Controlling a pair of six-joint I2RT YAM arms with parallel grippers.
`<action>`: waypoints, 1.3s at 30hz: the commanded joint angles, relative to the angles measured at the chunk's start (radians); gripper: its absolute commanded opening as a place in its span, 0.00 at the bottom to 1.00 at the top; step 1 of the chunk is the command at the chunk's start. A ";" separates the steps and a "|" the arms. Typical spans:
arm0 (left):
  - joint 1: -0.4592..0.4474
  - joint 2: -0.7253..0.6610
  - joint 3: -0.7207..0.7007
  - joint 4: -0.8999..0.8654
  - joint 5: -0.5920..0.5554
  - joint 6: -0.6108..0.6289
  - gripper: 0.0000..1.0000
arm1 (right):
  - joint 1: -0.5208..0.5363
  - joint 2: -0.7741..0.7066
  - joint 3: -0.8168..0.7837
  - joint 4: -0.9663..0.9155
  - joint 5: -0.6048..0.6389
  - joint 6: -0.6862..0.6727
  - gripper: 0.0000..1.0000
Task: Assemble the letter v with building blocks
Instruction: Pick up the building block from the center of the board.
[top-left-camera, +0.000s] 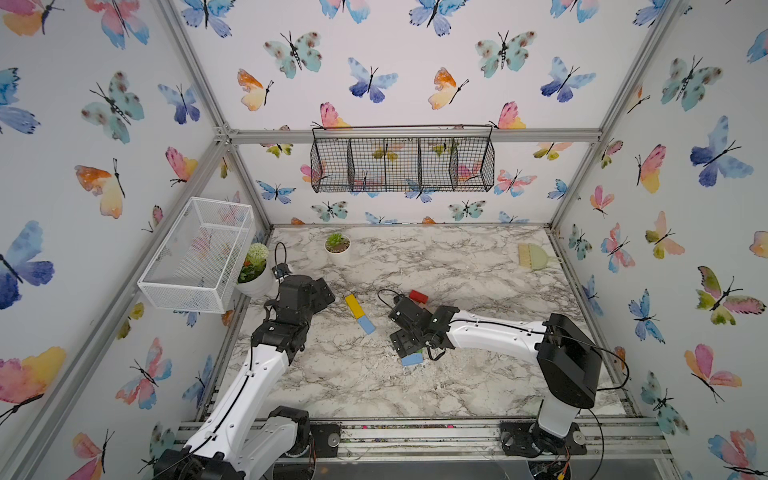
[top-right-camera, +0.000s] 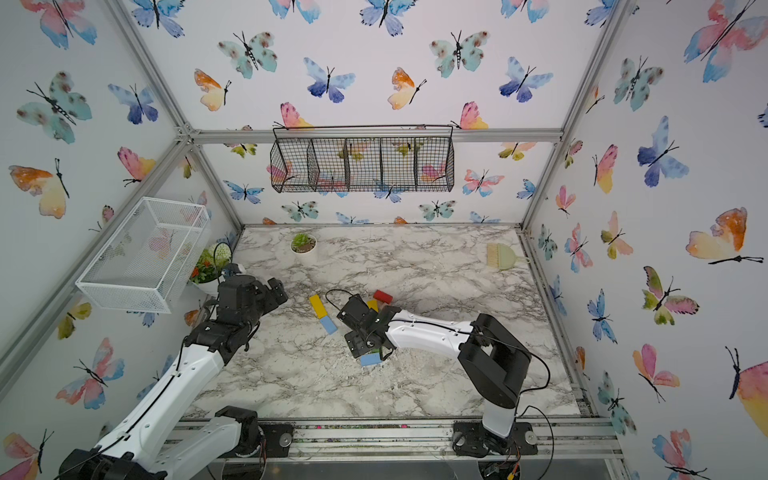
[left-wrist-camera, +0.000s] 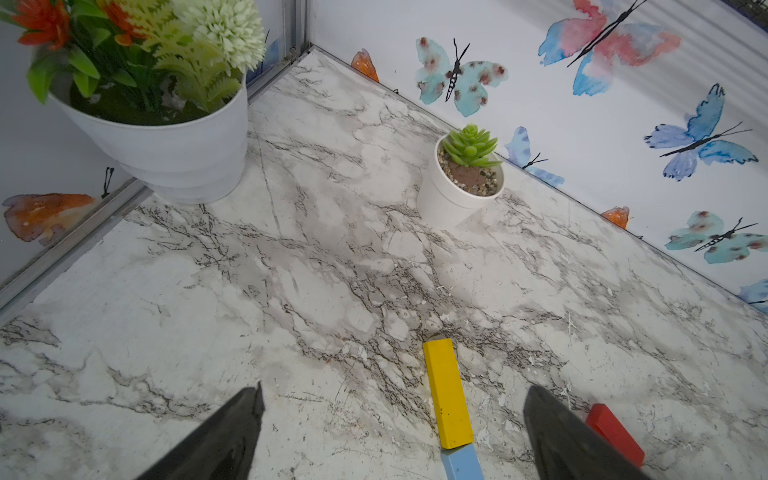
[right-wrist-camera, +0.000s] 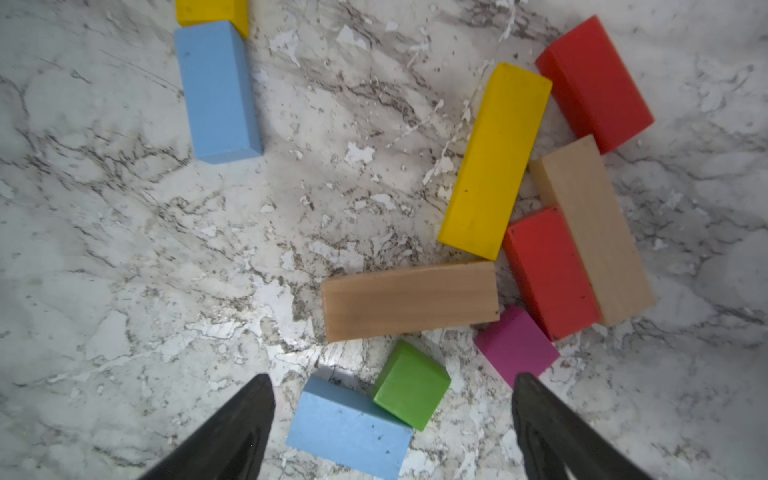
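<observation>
A yellow bar (top-left-camera: 353, 306) and a light-blue bar (top-left-camera: 366, 325) lie end to end on the marble table, also seen in the left wrist view as the yellow bar (left-wrist-camera: 448, 392) and the light-blue bar (left-wrist-camera: 461, 463). My left gripper (left-wrist-camera: 394, 419) hovers open above them, touching nothing. My right gripper (right-wrist-camera: 392, 415) is open over the loose pile. A second light-blue bar (right-wrist-camera: 349, 428) and a green cube (right-wrist-camera: 411, 384) lie between its fingers, untouched. Beyond are a magenta cube (right-wrist-camera: 515, 345), two tan bars (right-wrist-camera: 409, 301), two red bars (right-wrist-camera: 548, 274) and another yellow bar (right-wrist-camera: 494, 162).
A white flower pot (top-left-camera: 255, 270) stands at the table's left edge, close to my left arm. A small succulent pot (top-left-camera: 337, 247) and a hand brush (top-left-camera: 534, 255) sit near the back. A white wire basket (top-left-camera: 195, 255) and a black one (top-left-camera: 401, 162) hang on the walls.
</observation>
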 joint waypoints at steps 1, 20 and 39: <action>0.005 -0.003 -0.012 0.012 0.010 0.008 0.98 | -0.008 -0.032 -0.038 0.001 0.004 0.047 0.91; 0.007 0.000 -0.012 0.013 0.016 0.009 0.98 | -0.019 0.004 -0.108 0.056 0.024 0.059 0.92; 0.007 -0.003 -0.011 0.011 0.009 0.009 0.98 | -0.034 0.085 -0.101 0.088 0.013 0.044 0.92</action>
